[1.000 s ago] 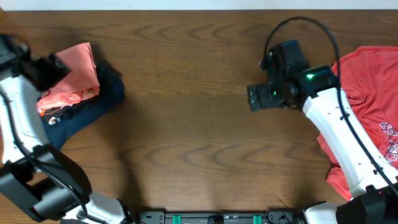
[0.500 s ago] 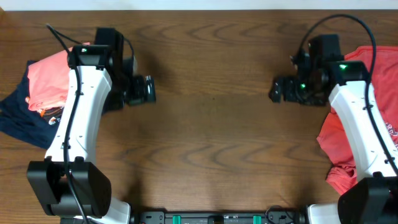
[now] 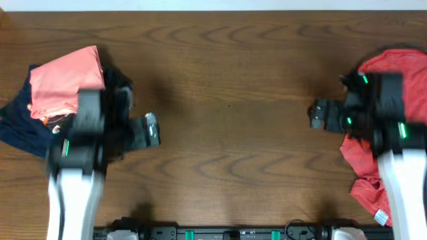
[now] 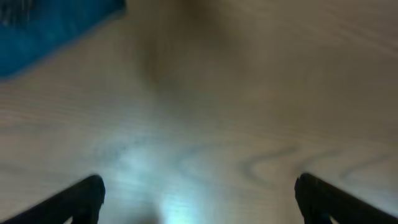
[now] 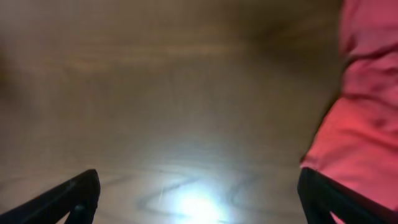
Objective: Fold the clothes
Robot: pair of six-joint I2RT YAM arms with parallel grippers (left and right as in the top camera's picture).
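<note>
- Only the overhead view shows the pink shirt [image 3: 67, 83]. It is folded into a compact block and lies on top of the navy shirt [image 3: 17, 130], which spreads out past it on both sides.
- Neither wrist view catches the pink shirt. The left wrist view has only a blurred blue corner of the navy shirt, at its upper left, above pale tabletop [image 4: 249, 93].
- The right wrist view shows the red shirt [image 5: 367, 124] along its right edge. Overhead, that shirt lies crumpled on the opposite side of the tabletop, well apart from the navy shirt and partly under the right arm.
- A small patch of print sits at the pink shirt's near edge, where it meets the navy shirt (too blurred to read a single letter).
- The left hand [image 3: 152, 128] is over bare wood just to the right of the navy shirt. It is near the pink shirt's near right corner but apart from it.
- In its wrist view, that hand's fingers [image 4: 87, 196] are spread wide, with nothing between them.
- The right hand [image 3: 315, 115] is well apart from the navy shirt and the pink shirt on it, just beside the red shirt, and points back toward the navy shirt.
- Its fingers [image 5: 78, 196] are spread just as wide and grip nothing.
- Overhead, both arms are smeared by blur.
</note>
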